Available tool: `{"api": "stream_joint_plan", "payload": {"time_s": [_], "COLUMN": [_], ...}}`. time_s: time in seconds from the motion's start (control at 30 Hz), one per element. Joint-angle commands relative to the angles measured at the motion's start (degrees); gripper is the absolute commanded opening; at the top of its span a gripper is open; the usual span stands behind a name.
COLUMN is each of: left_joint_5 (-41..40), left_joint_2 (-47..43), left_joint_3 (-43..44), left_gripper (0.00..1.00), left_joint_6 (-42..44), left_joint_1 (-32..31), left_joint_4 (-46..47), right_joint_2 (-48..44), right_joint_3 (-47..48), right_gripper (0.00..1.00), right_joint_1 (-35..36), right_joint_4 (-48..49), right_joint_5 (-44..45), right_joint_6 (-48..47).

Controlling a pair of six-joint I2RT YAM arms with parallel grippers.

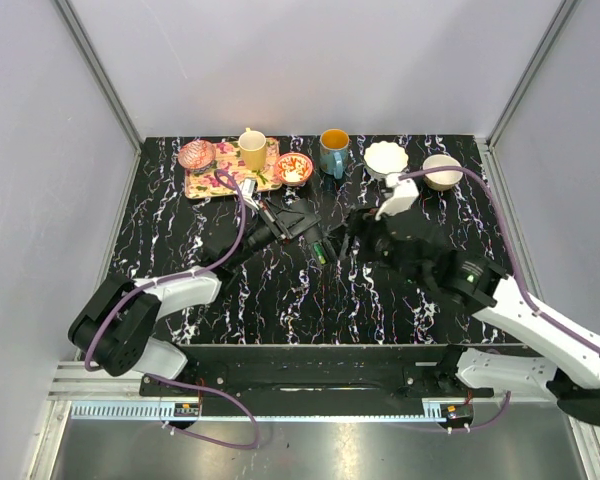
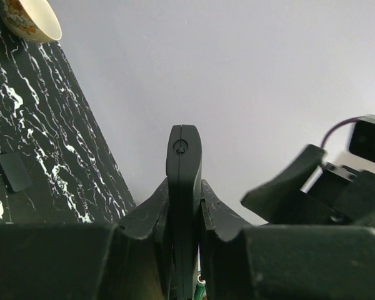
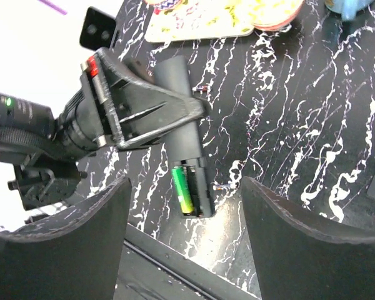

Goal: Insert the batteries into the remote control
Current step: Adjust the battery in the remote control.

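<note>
My top camera looks down from behind the arms; both wrist cameras peer closely past their jaws, sharing the remote control (image 3: 189, 149).

- No word, number or brand can be read in any of the views.
- The battery (image 3: 182, 190) has a plain green wrapping — if there is print on it, it is too blurred to read.
- The remote control (image 3: 194, 153) shows only bare black plastic, without legible marking.
- Two small stickers (image 1: 187, 408) stand on the rail (image 1: 310, 410) under the tabletop edge — too small to read.
</note>
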Motion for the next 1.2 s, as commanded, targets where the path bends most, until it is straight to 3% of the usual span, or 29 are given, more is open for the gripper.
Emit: {"api": "stream_joint_plan", "payload": {"time_s": [0.0,0.2,0.4,0.73,1.17], "left_joint_5": [0.15,0.50,1.12,1.56,1.03], "left_joint_2": [1.12,2.27,1.91,1.21,-0.37], "left_joint_3": [0.34,0.69,0.87,0.87,1.22], "left_gripper": [0.00,0.00,0.00,0.00,0.00], "left_joint_6": [-2.54,-3.78,-3.25,-2.19,-0.44], "left_joint_1": [-0.06,0.03,0.12,0.12,0.12], "left_joint_4": [11.50,15.21,14.77,13.80,11.96], "right_joint_2": [-3.60,-5.71,-3.96,-0.62,1.23], "right_joint_3": [-5.40,-12.71,-16.31,-18.26,-20.28], "right_gripper": [0.77,0.86,0.89,0.89,0.79], "right_joint_1": [-7.89,-14.68,-17.14,-19.08,-20.75], "right_joint_4": [1.32,10.19,17.14,24.97,27.43], "right_joint_5": [-11.84,-29.34,-36.13,-39.75,-38.17], "right_joint_6": [9.36,14.90,19.65,24.40,28.79]}}
